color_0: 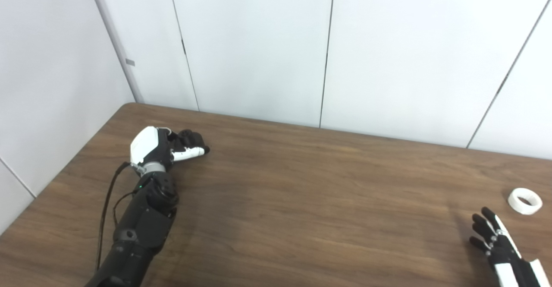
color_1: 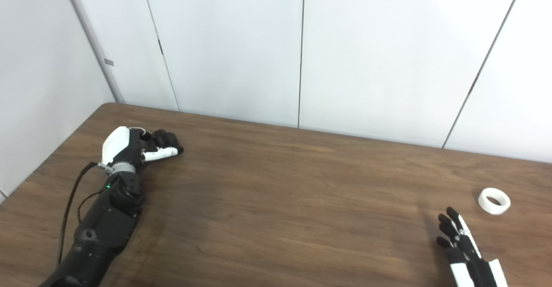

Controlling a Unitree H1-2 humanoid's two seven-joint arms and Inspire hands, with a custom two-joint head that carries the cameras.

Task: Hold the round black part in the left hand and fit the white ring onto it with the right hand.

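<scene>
My left hand (color_0: pixel 166 146) rests on the table at the far left, its fingers curled over a round black part (color_0: pixel 192 139) that mostly blends with the dark fingers. A white ring (color_0: pixel 525 200) lies flat on the table at the far right. Low in the right corner my right hand (color_0: pixel 496 239) is open, fingers stretched out and apart, holding nothing. Its fingertips (color_1: pixel 450 218) stop a short way below and left of the white ring (color_1: pixel 494 200), not touching it.
The brown wooden table (color_0: pixel 302 200) meets white wall panels (color_0: pixel 258 41) along its far edge and on the left. A black cable (color_0: pixel 105 209) runs beside my left forearm. Wide bare tabletop lies between the two hands.
</scene>
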